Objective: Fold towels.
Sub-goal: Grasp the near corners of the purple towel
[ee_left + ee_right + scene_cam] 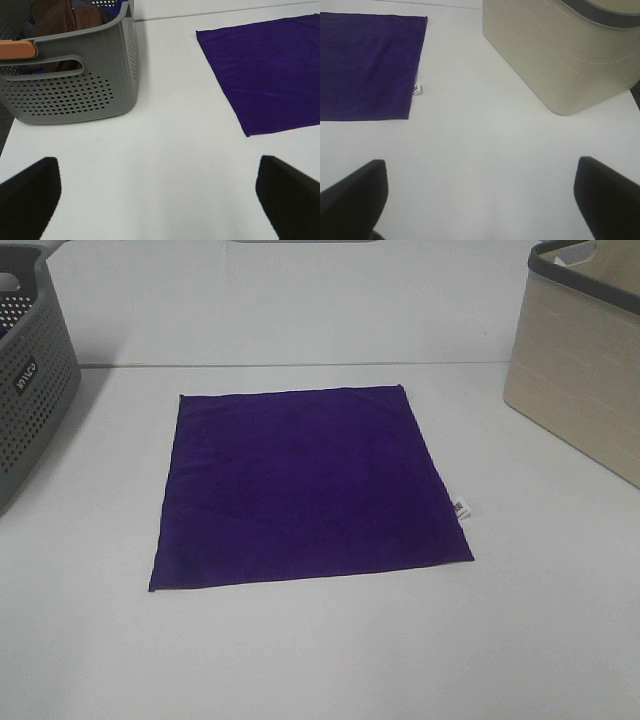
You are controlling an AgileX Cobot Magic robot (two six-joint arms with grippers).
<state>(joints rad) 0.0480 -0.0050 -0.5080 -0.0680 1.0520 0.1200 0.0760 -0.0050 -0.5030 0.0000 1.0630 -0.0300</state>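
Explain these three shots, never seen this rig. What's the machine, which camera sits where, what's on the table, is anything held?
It is a robot with two arms, each ending in a pincer-like gripper. One picture comes from a camera mounted high above the table; neither arm shows in it. The other two come from cameras on the wrists: one looks out past the left gripper, the other past the right gripper.

On the white table a purple towel lies flat and unfolded, with a small white tag on one edge. A grey perforated basket with cloths in it stands on the left arm's side, and a beige bin stands on the right arm's side.

Both grippers are open over bare table and hold nothing.
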